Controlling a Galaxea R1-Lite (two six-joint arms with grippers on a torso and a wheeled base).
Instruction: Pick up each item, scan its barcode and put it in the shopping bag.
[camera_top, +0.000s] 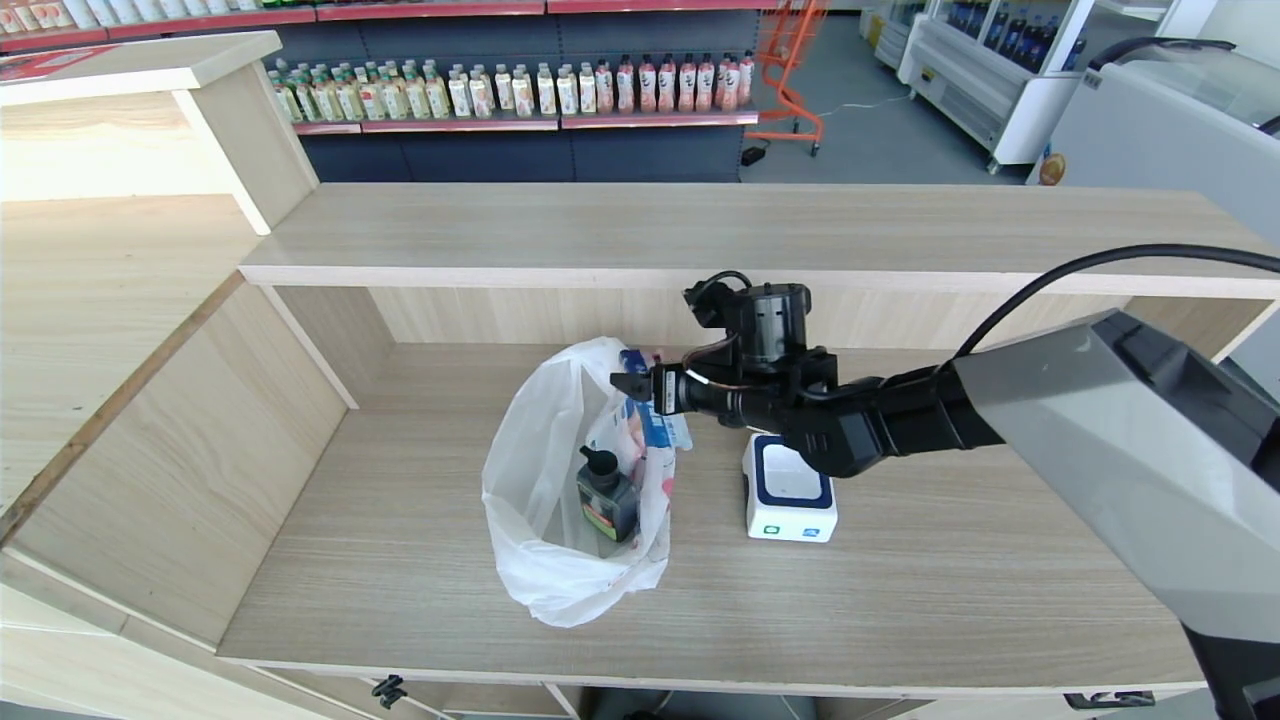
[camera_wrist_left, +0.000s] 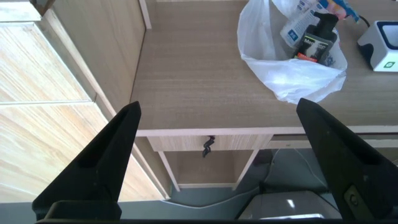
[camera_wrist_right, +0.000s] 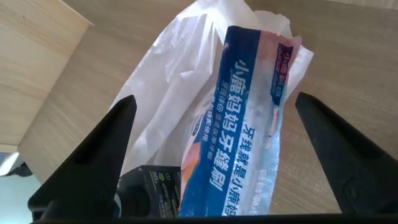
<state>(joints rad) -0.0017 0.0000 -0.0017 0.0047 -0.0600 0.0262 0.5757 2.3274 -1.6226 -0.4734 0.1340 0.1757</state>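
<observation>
A white shopping bag (camera_top: 535, 480) stands open on the wooden counter (camera_top: 900, 590). Inside it a dark pump bottle (camera_top: 607, 497) stands upright. A blue and white packet (camera_top: 655, 425) leans in the bag's mouth at its far rim. My right gripper (camera_top: 628, 388) hovers over that rim, open, its fingers wide on either side of the packet (camera_wrist_right: 249, 124) without touching it; the bag (camera_wrist_right: 174, 74) and the bottle (camera_wrist_right: 152, 186) lie below. My left gripper (camera_wrist_left: 219, 107) is open and holds nothing, off the counter's front edge, well short of the bag (camera_wrist_left: 292, 78).
A white scanner (camera_top: 790, 490) with a blue-framed screen sits on the counter just right of the bag, under my right arm. A raised ledge (camera_top: 760, 230) runs along the back and a side wall (camera_top: 180, 440) closes the left. Bare counter lies right of the scanner.
</observation>
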